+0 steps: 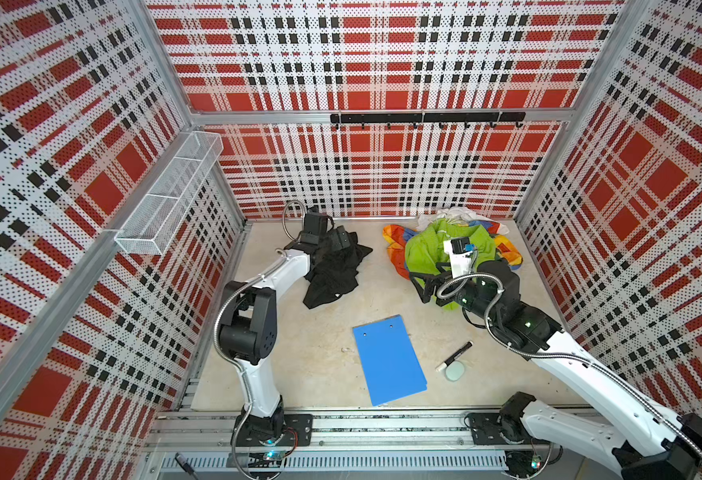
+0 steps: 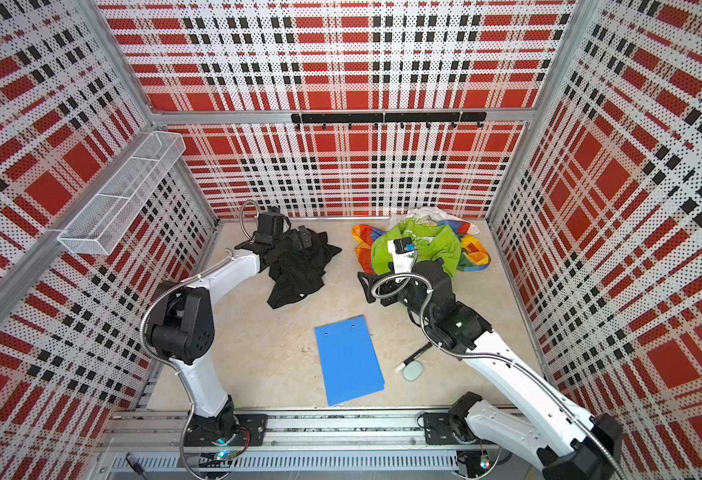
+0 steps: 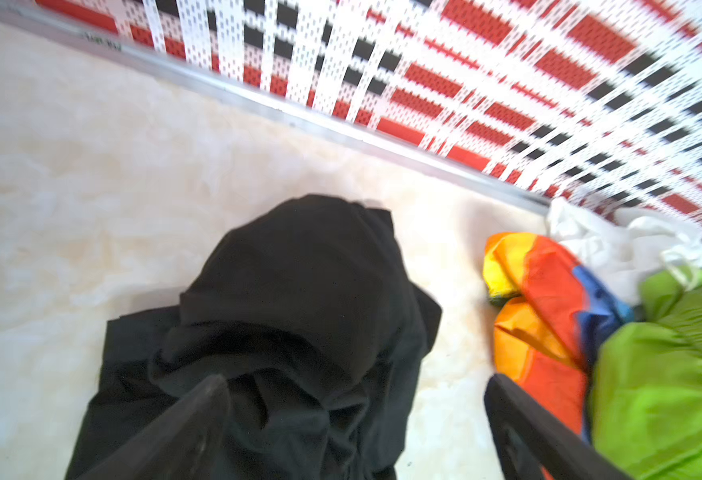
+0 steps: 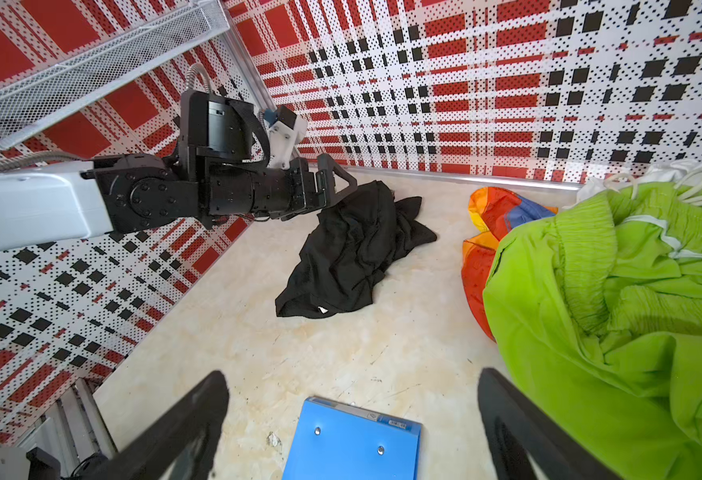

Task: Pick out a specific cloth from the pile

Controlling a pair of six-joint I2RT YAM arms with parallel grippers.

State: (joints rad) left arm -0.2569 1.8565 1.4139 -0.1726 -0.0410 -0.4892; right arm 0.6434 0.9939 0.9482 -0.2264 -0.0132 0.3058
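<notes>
Left wrist view shows the left pincer (image 3: 355, 380) spread wide, its jaws far apart with nothing clamped between them, poised over one end of the crumpled black cloth (image 3: 299, 311). In both top views that cloth lies heaped on the bench (image 1: 299, 353) near the rear wall (image 1: 382, 174), to the left of the pile (image 1: 422, 253) with a strip of bare bench between them, and beyond the blue board (image 1: 389, 359). Its small white tag (image 4: 322, 309) shows at one edge in the right wrist view. The right pincer (image 4: 349, 374) gapes wide and empty, just beside the pile's lime-green garment (image 4: 611, 311)
</notes>
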